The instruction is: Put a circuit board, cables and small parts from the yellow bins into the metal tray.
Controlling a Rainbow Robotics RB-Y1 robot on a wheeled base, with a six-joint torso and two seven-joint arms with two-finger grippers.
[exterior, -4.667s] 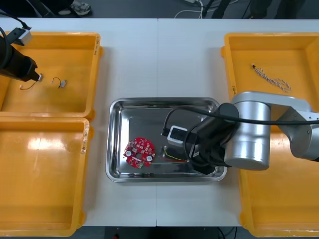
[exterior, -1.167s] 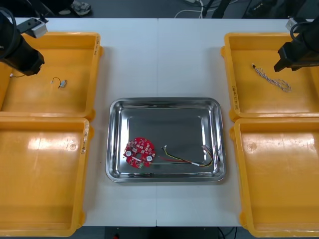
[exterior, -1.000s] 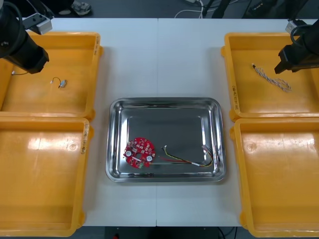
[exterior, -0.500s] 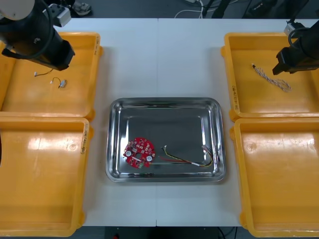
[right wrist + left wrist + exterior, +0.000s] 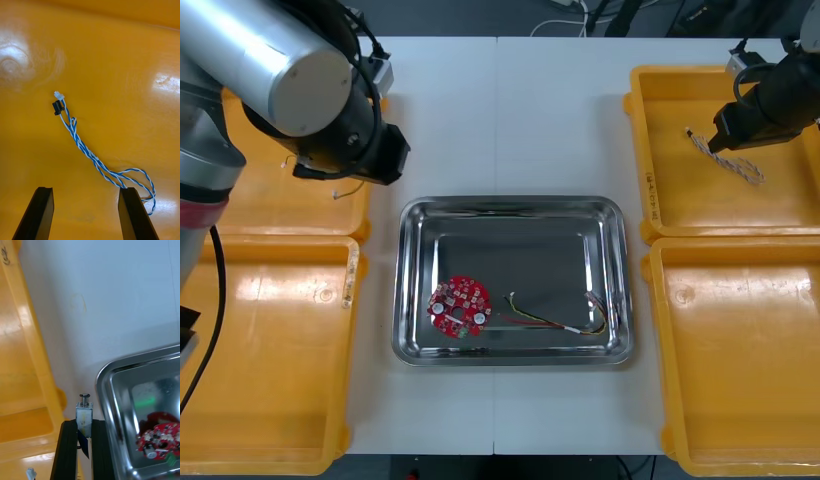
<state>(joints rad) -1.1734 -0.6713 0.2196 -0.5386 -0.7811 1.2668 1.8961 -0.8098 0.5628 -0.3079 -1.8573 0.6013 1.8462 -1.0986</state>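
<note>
As we go from the near edge of the table, we meet first the metal tray, between the yellow bins. In its near part lie a red circuit board and a red and yellow cable.

Just beyond the tray's far left corner hangs the left gripper. Its fingers are closed narrowly on a small metal part, which stands upright along them, and a thin wire hangs from it. The tray lies to the robot's right of this gripper and a little nearer. We judge that only its raised edge stands in the way, and that the board should be avoided.

Farther off, over the far right bin, the right gripper stands wide open above a blue and white cable. The cable's length slants away from the fingers, and its loop lies beside one finger.
</note>
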